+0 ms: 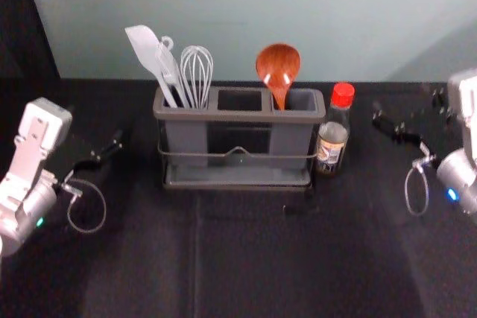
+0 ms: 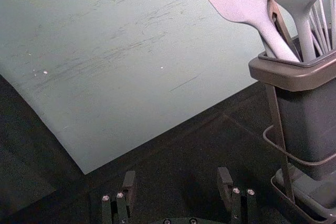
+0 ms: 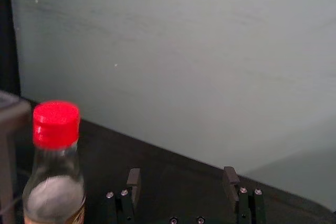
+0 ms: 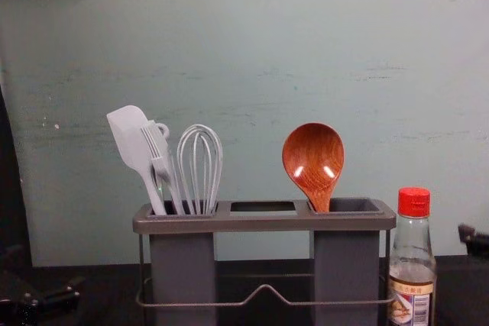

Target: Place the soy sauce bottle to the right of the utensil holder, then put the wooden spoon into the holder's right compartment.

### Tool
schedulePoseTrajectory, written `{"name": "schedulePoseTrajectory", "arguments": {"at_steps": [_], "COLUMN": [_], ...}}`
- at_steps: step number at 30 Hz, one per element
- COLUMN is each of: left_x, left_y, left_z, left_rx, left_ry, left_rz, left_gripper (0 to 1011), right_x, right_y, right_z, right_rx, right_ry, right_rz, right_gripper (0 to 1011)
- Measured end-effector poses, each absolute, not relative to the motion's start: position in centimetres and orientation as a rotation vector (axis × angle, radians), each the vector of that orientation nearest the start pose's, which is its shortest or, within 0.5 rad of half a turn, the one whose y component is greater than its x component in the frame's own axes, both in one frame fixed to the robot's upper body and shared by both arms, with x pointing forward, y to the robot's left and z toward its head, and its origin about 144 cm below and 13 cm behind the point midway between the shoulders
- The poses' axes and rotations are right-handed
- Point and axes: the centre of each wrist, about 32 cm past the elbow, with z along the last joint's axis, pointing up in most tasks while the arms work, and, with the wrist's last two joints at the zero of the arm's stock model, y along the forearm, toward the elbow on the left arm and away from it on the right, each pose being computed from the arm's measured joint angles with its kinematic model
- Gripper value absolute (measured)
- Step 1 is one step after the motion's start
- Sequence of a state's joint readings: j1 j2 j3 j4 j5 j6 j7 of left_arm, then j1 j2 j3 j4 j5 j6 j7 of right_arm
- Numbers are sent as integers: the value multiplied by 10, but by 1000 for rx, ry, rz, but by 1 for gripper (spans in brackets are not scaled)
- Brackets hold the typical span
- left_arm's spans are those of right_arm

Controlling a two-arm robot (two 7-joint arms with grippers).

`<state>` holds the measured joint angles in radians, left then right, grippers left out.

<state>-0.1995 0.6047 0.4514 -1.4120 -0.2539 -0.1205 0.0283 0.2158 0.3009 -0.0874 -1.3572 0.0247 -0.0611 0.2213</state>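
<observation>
- Left gripper point(image 1: 95, 126): head view's left side, pointing forward and inward; fingers point(image 2: 129, 183) spread, wide gap in left wrist view.
- Left arm point(image 1: 22, 184): pale, runs back and outward from left claw; green light point(image 1: 39, 222) behind claw, wire loop point(image 1: 86, 206) hanging just behind fingers.
- Right gripper point(image 1: 406, 108): head view's right side, also forward and inward; fingers point(image 3: 135, 184) spread, wide gap in right wrist view.
- Right arm point(image 1: 462, 176): silver/white, behind and outward of right claw; blue light point(image 1: 452, 194) behind claw, second wire loop point(image 1: 417, 191) near finger bases.
- Chest view: left claw low at left edge, right claw part at right edge, higher up.
</observation>
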Motion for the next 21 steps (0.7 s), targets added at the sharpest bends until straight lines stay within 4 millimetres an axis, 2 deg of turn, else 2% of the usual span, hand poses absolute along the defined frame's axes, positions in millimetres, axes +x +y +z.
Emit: {"name": "schedulePoseTrajectory", "arguments": {"at_steps": [4, 8, 21], "left_x": [489, 489, 489], "left_y": [310, 310, 310], "left_z": [1140, 1140, 1140], "left_rx": [304, 305, 304], "left_ry": [-285, -285, -285], "left_rz": [1248, 1248, 1248], "left_gripper": [1000, 1000, 1000], "right_x": [523, 526, 528], "right_y": [-313, -315, -313], "right_z": [1142, 1135, 1133], "right_rx": [-213, -218, -209], "right_ry": [-209, -193, -187], "right_rz": [-1289, -1279, -1271], "right_gripper": [1002, 1002, 1002]}}
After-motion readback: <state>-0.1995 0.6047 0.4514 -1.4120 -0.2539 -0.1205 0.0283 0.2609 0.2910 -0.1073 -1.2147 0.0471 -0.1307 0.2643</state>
